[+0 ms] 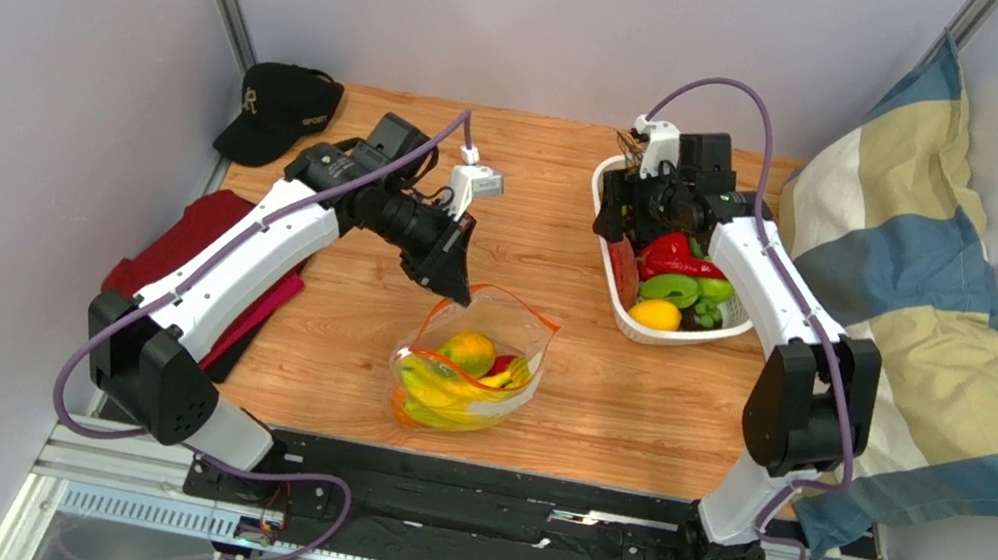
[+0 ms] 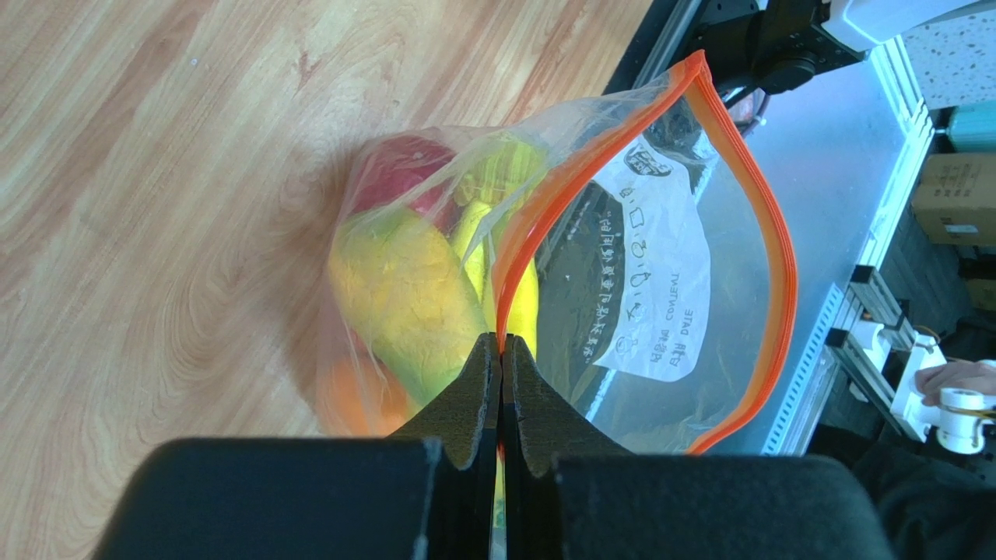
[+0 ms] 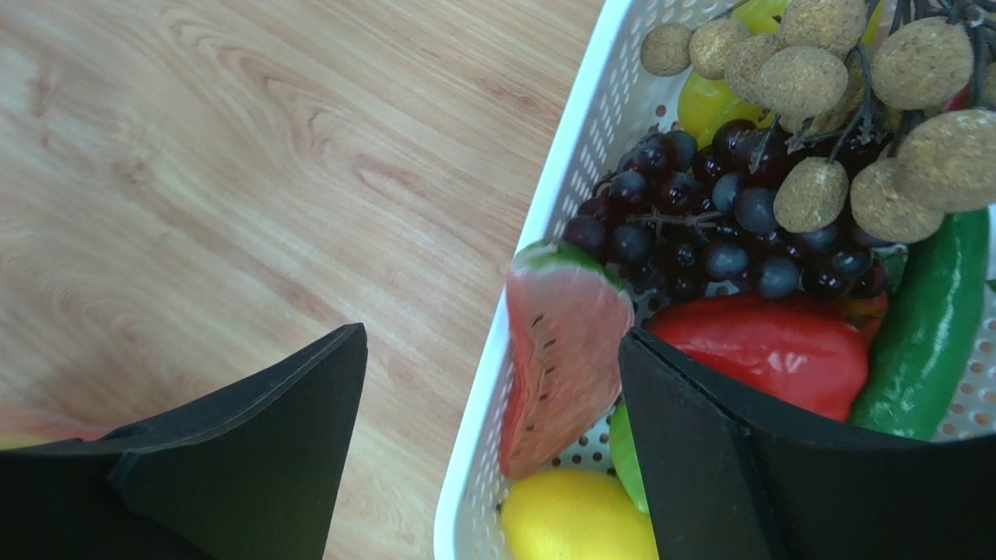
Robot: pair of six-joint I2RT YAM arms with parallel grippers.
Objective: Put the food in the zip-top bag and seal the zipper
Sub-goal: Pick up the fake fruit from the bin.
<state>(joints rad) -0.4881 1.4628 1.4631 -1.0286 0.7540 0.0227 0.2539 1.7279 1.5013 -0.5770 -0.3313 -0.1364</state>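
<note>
The left gripper (image 2: 502, 344) has its jaws pinched tight on the zipper (image 2: 781, 251), the orange-red rim of the zip-top bag (image 2: 655, 245), whose mouth gapes open. The clear, crinkly bag lies mid-surface (image 1: 591, 402), with the food (image 2: 403, 292) inside showing yellow, orange and red. The right gripper (image 3: 489, 350) hangs with jaws wide and empty, straddling the rim of the white basket (image 3: 561, 187).

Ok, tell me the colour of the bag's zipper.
The zipper is orange-red, clearest in the left wrist view.

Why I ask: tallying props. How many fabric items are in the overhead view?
3: black cap far left, red cloth at left edge, striped cushion on right. Others may be hidden.
</note>
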